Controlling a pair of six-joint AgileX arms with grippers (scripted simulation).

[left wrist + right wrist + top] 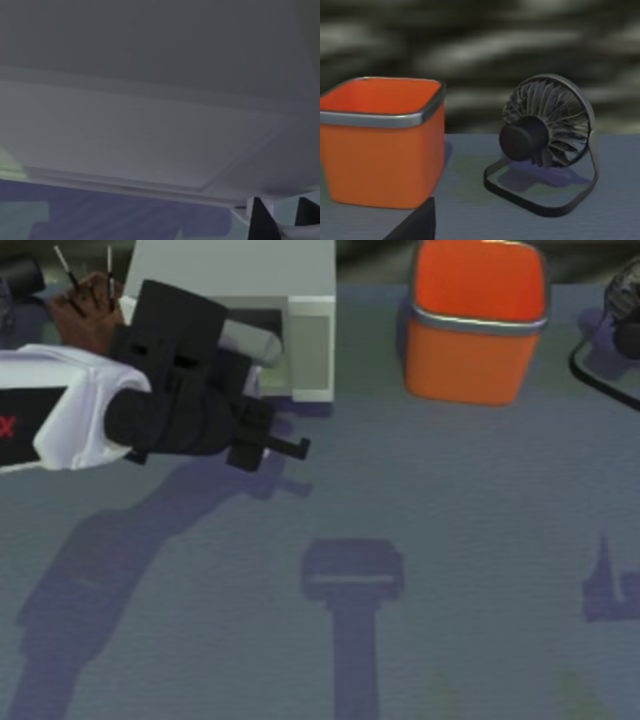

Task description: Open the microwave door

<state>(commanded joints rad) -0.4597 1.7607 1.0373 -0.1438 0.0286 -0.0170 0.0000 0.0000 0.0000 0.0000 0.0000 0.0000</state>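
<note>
The light grey-white microwave (240, 270) stands at the back, left of centre, with its plain control panel (310, 350) on the right of its front. My left arm reaches in from the left and covers most of the door. My left gripper (292, 446) hangs just in front of the microwave's front edge. The left wrist view is filled by the door (130, 135), a white frame around a greyish window. There the left gripper (284, 220) shows two dark fingertips (260, 222) on either side of the pale handle bar (300, 233), standing open. Of my right gripper only one dark finger (420, 225) shows, parked off to the right.
An orange rounded bin (478, 320) stands right of the microwave, also in the right wrist view (380, 145). A black desk fan (545, 135) sits at the back right corner (620, 320). A brown object with thin sticks (85, 305) stands at the back left.
</note>
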